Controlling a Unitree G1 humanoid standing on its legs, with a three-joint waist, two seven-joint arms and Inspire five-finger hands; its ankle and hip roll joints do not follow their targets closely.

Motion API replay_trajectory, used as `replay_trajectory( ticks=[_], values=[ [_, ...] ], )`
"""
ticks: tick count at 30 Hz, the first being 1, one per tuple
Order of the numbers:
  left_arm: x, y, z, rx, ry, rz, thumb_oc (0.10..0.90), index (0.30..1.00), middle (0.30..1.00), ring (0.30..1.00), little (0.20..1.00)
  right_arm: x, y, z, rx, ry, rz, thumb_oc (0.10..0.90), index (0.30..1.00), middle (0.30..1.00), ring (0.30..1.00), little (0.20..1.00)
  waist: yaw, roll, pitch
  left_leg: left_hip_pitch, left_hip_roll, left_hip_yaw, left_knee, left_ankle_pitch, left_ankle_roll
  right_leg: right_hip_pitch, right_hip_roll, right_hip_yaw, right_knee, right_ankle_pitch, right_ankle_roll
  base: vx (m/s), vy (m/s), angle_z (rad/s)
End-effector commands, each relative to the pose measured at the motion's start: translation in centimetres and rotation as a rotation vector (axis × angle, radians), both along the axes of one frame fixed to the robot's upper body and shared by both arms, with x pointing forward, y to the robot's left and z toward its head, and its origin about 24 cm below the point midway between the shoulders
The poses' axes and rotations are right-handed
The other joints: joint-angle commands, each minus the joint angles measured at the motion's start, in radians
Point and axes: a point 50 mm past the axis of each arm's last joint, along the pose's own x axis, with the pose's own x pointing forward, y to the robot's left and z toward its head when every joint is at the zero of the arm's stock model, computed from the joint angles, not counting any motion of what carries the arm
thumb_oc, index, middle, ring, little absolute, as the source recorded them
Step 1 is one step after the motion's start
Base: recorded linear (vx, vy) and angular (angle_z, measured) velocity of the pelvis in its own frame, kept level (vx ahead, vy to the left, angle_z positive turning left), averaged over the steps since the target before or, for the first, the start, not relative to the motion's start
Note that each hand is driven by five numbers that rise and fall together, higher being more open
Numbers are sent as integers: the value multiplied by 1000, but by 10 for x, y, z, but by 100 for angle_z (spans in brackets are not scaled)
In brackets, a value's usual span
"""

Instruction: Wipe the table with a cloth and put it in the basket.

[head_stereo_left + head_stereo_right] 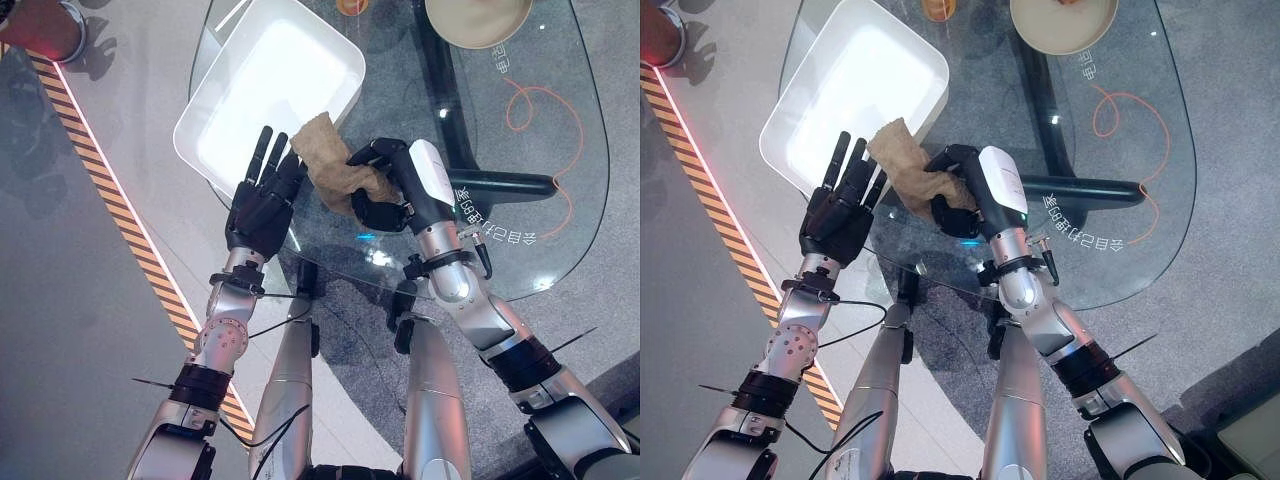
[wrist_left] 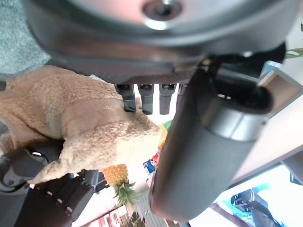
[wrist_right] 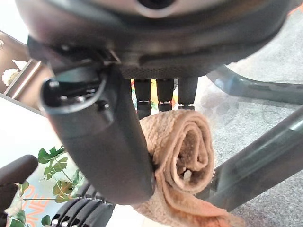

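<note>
A tan fuzzy cloth (image 1: 330, 160) hangs bunched over the glass table (image 1: 540, 250), just beside the white basket (image 1: 270, 80). My right hand (image 1: 385, 190) is shut on the cloth, fingers and thumb curled round its folded middle (image 3: 184, 151). My left hand (image 1: 262, 200) stands open at the basket's near rim, fingers straight and side by side, their tips close to the cloth's left edge (image 2: 85, 123). The basket is a shallow white rectangular tub on the table's left end.
A tan bowl (image 1: 478, 20) sits at the table's far side, with an orange cup (image 1: 351, 6) beside it. An orange printed line loops on the right of the glass. A striped floor strip (image 1: 120, 210) runs along the left. A dark round object (image 1: 45, 28) lies far left.
</note>
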Motion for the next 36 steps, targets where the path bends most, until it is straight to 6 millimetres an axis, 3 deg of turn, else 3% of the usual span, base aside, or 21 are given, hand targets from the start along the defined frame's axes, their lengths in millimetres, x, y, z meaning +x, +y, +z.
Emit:
replay_trajectory(
  ticks=[1, 36],
  values=[
    [-11, -7, 45, -16, -226, 4, 800, 900, 900, 900, 900, -56, 46, 95, 114, -491, 337, 100, 300, 300, 300, 200, -9, 0, -24, 53, -125, 84, 91, -150, 118, 83, 104, -5, -179, 104, -3, 0, 0, 0],
    [-12, -12, 49, -3, -279, -16, 800, 900, 900, 900, 900, -58, 65, 85, 34, -381, 458, 100, 300, 300, 300, 200, -6, 1, -24, 53, -125, 86, 92, -148, 115, 79, 106, -8, -166, 96, -8, 0, 0, 0]
  ],
)
